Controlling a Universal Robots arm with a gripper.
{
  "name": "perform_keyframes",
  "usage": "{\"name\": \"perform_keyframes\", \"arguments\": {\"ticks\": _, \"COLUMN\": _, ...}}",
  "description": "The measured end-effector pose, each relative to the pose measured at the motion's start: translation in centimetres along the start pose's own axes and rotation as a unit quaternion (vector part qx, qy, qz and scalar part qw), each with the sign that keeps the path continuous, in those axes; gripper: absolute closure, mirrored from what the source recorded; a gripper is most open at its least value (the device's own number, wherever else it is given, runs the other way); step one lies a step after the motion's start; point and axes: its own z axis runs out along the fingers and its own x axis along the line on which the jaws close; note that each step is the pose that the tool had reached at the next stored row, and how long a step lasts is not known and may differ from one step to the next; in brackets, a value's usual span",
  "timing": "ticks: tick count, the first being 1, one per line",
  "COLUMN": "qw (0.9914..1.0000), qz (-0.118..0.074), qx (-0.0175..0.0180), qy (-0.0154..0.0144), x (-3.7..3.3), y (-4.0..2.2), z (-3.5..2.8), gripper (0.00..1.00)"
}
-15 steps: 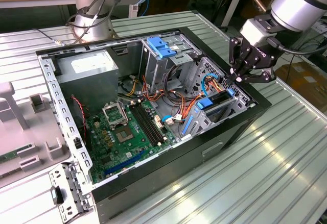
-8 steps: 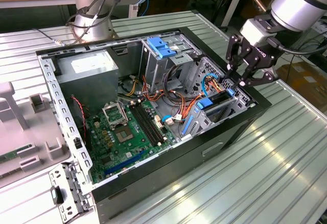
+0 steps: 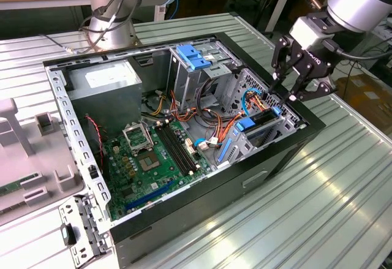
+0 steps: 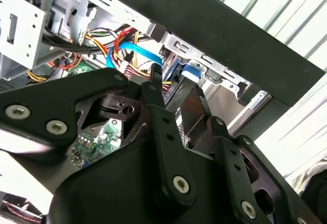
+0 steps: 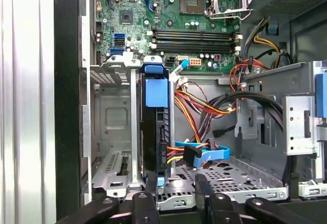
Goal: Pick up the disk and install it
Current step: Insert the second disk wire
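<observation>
Disk with its blue rails stands on edge in the metal drive bay of the open computer case, directly below the fingers, which are slightly apart and just above its edge, gripping nothing.

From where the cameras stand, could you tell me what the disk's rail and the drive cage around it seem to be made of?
The disk stands edge-on in its slot; its blue rail looks like matte moulded plastic, evenly coloured, without glints. The drive cage looks like bare stamped sheet metal: grey, dully reflective, with punched holes and folded edges.
</observation>
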Motion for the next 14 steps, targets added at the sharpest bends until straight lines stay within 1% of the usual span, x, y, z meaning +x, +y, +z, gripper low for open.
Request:
{"name": "perform_keyframes", "arguments": {"ticks": 3, "qw": 1.00000, "qz": 0.000, "qx": 0.0000, "qy": 0.0000, "x": -0.14, "y": 0.18, "z": 0.01, "gripper": 0.58}}
{"name": "perform_keyframes", "arguments": {"ticks": 5, "qw": 1.00000, "qz": 0.000, "qx": 0.0000, "qy": -0.0001, "x": -0.22, "y": 0.54, "z": 0.02, "gripper": 0.58}}
{"name": "perform_keyframes", "arguments": {"ticks": 6, "qw": 1.00000, "qz": 0.000, "qx": 0.0000, "qy": -0.0009, "x": -0.23, "y": 0.88, "z": 0.03, "gripper": 0.58}}
{"name": "perform_keyframes", "arguments": {"ticks": 7, "qw": 0.99999, "qz": 0.000, "qx": -0.0001, "qy": -0.0033, "x": -0.21, "y": 1.38, "z": 0.05, "gripper": 0.58}}
{"name": "perform_keyframes", "arguments": {"ticks": 8, "qw": 0.99999, "qz": 0.000, "qx": -0.0001, "qy": -0.0054, "x": -0.20, "y": 1.70, "z": 0.09, "gripper": 0.58}}
{"name": "perform_keyframes", "arguments": {"ticks": 10, "qw": 0.99997, "qz": 0.000, "qx": -0.0002, "qy": -0.0071, "x": -0.19, "y": 1.87, "z": 0.18, "gripper": 0.58}}
{"name": "perform_keyframes", "arguments": {"ticks": 11, "qw": 0.99997, "qz": 0.000, "qx": -0.0002, "qy": -0.0079, "x": -0.17, "y": 1.96, "z": 0.33, "gripper": 0.58}}
{"name": "perform_keyframes", "arguments": {"ticks": 13, "qw": 0.99996, "qz": 0.000, "qx": -0.0002, "qy": -0.0084, "x": -0.12, "y": 2.19, "z": 0.64, "gripper": 0.58}}
{"name": "perform_keyframes", "arguments": {"ticks": 14, "qw": 0.99997, "qz": 0.000, "qx": -0.0002, "qy": -0.0084, "x": -0.10, "y": 2.21, "z": 0.69, "gripper": 0.58}}
